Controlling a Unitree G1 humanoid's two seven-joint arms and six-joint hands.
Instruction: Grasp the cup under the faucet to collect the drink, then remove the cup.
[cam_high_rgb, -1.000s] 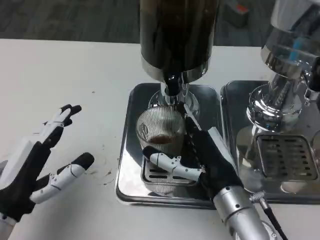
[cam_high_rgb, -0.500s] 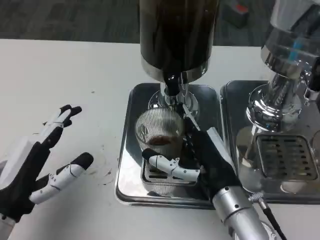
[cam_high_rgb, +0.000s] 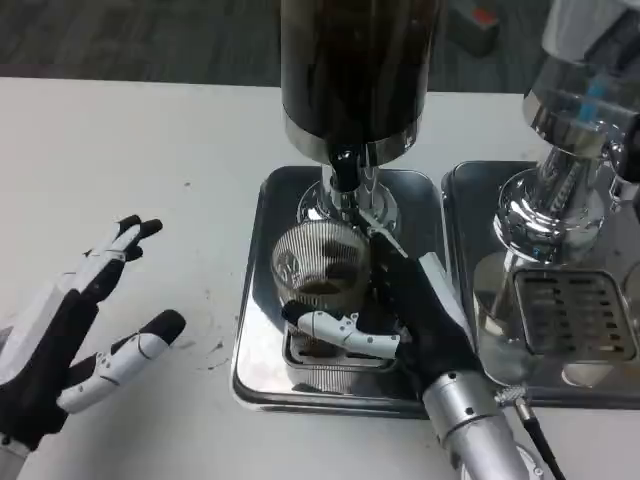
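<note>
Ribbed clear glass, the cup stands upright on the left steel drip tray, with a little dark drink at its bottom. It sits just in front of and slightly below the black faucet that juts from the base of the dark drink dispenser; whether the cup's mouth lies directly under the spout is hard to judge from this angle. The right hand grasps the cup: its white thumb lies across the near side of the glass, low down, while the black palm and fingers press against the cup's right side. Beneath the cup, a slotted grate is set into the tray. To the right stands a second steel tray bearing a chrome dispenser and its own grate. Well apart on the white table, the left hand hovers released, fingers spread, holding nothing.
</note>
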